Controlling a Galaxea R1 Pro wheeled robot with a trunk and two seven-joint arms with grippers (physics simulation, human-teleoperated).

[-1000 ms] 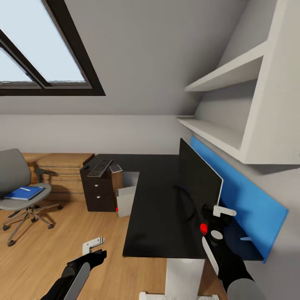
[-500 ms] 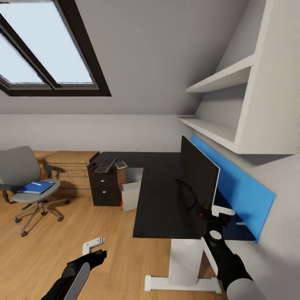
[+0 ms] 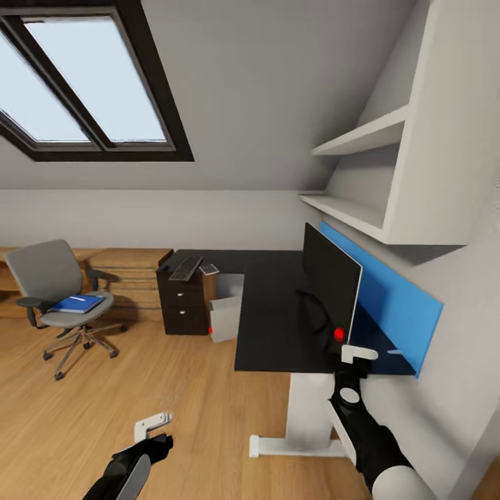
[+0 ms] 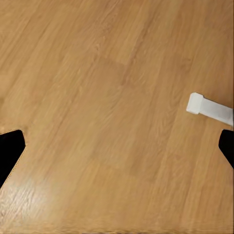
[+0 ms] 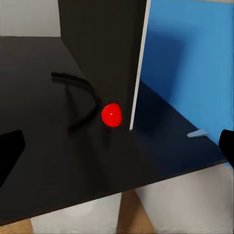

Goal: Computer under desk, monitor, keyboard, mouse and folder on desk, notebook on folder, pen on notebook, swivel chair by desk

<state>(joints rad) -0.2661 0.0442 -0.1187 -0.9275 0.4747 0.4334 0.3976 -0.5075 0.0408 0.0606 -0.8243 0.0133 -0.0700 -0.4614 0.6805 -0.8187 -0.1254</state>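
Right gripper [image 3: 359, 357], empty with its fingers spread wide, hovers just off the near edge of the desk [image 3: 271, 326], directed at the monitor [image 3: 330, 288]; a red marker dot shows against the screen's lower corner. Left gripper [image 3: 154, 425], likewise open and holding nothing, hangs low over the wooden floor [image 3: 104, 410], well apart from the desk.

Step in hand (judged): the monitor stands upright on the desk, so that requirement looks met, and the robot appears to be between items. The keyboard [image 3: 185, 267] and notebook [image 3: 208, 269] lie on the far wing of the desk above the drawer unit [image 3: 182, 309], well away from the monitor. The folder [image 3: 76, 303], with the pen [image 3: 78, 298] on it, rests on the seat of the swivel chair [image 3: 59, 292], which stands well apart from the desk. The computer [image 3: 223, 318] sits on the floor under the desk, beside the drawer unit. The mouse cannot be made out. The next move calls for driving toward the far wing to bring the keyboard beside the monitor.

Materials and shapes: glossy black L-shaped desk top on a white leg [image 3: 305, 413]; flat black screen with a thin white edge; matte bright-blue back panel [image 3: 385, 298] behind the monitor; grey upholstered chair on a chrome star base; pale grey box-shaped tower; slim flat keyboard; white wall shelves [image 3: 361, 139] above the desk.
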